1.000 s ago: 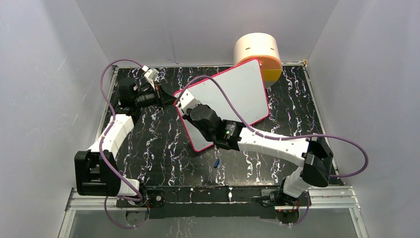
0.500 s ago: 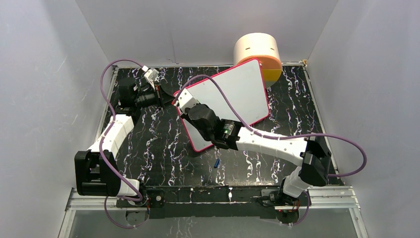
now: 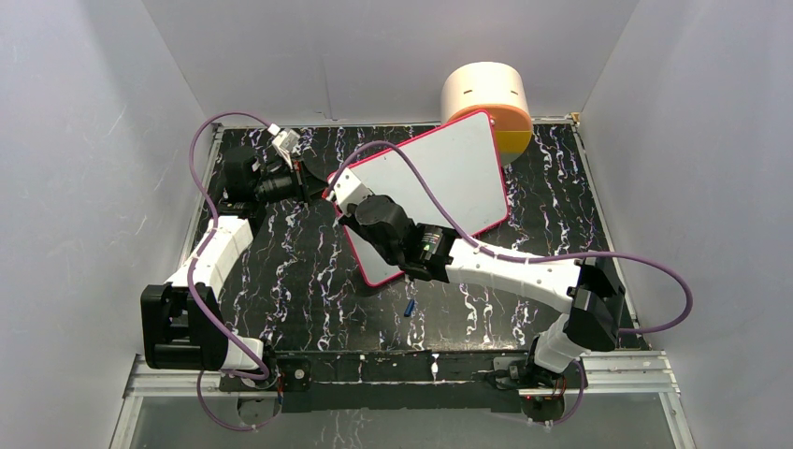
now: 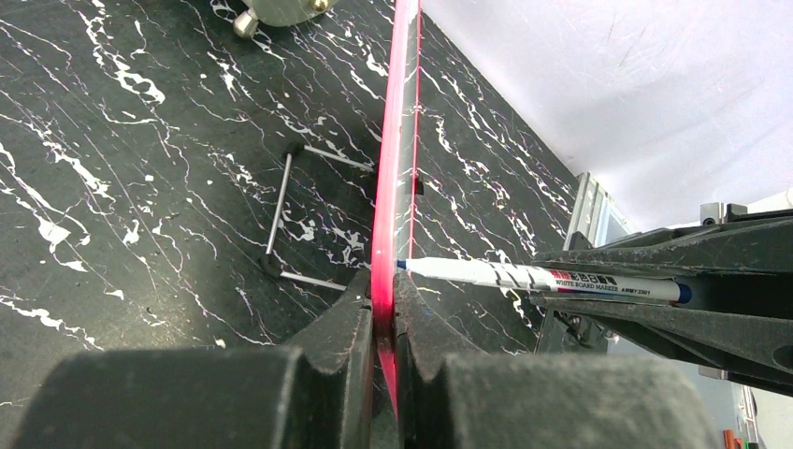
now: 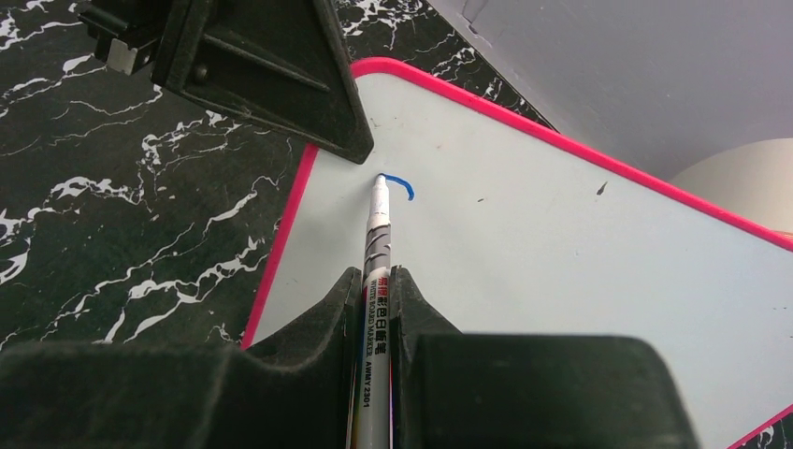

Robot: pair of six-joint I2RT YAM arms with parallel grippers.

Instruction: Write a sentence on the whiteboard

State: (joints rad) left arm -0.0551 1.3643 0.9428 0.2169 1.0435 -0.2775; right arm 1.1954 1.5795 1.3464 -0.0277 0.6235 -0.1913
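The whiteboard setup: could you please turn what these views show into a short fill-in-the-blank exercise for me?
The whiteboard is clamped by its edge in the ____.
The marker whose tip meets it is held in the ____.
The short stroke at the marker's tip is ____ in colour.
Behind the whiteboard stands a round cream and ____ container.
Missing words: left gripper; right gripper; blue; orange.

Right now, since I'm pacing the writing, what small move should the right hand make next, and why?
Probably draw the white marker in the right hand onward from the short blue curve: its tip sits at that lone stroke on the pink-framed white whiteboard, which the left hand clamps.
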